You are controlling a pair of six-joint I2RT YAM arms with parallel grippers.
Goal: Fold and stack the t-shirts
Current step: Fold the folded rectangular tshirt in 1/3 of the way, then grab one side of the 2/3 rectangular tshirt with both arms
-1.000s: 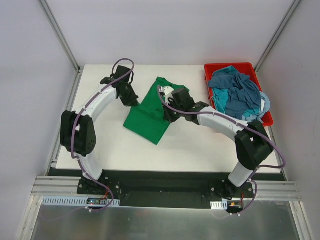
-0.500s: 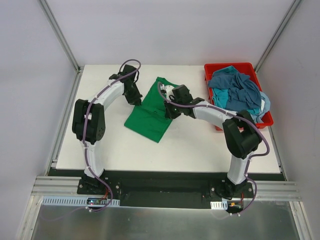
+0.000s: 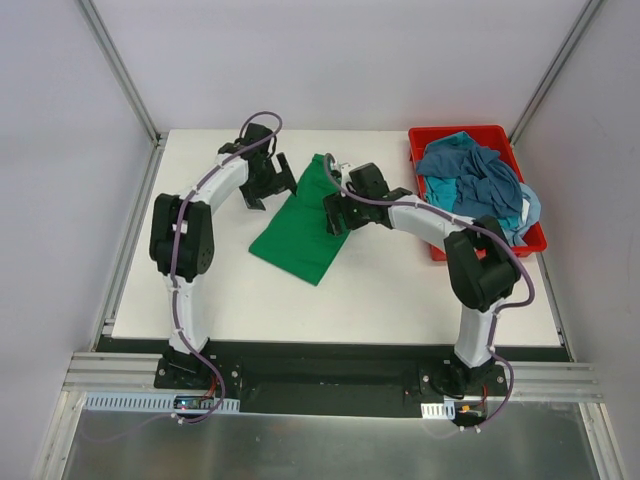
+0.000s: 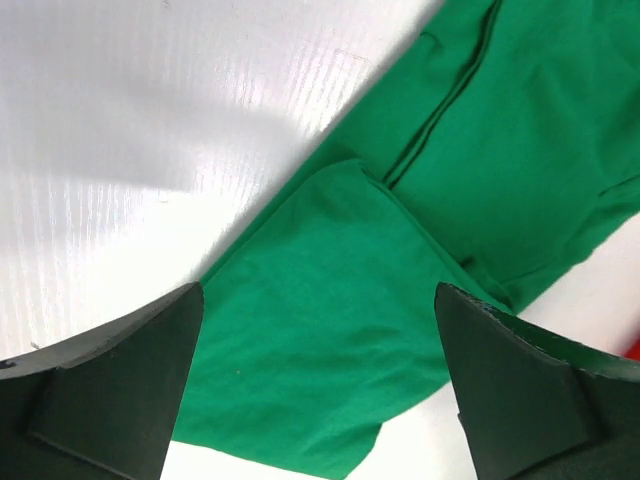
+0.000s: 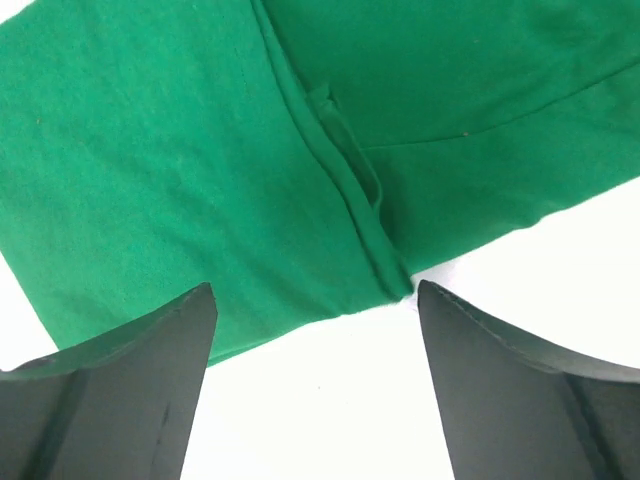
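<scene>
A green t-shirt (image 3: 300, 228) lies folded into a long slanted strip on the white table (image 3: 400, 290). My left gripper (image 3: 272, 192) hovers open over the strip's upper left edge. In the left wrist view the green t-shirt (image 4: 330, 330) lies flat below my left gripper (image 4: 320, 400), with nothing between the fingers. My right gripper (image 3: 337, 212) stands open at the strip's right edge. In the right wrist view my right gripper (image 5: 315, 385) straddles the hem of the green t-shirt (image 5: 150, 180) and bare table. A heap of blue and teal t-shirts (image 3: 475, 185) fills the bin.
The red bin (image 3: 455, 131) stands at the table's back right corner, some cloth hanging over its right rim. Grey walls and metal rails enclose the table. Both arms arch inward over the table's back half.
Both grippers were shut on the green t-shirt's edges and now stand open, the cloth let go. The left arm has swung farther back and right, and the shirt lies about as wide as before.
</scene>
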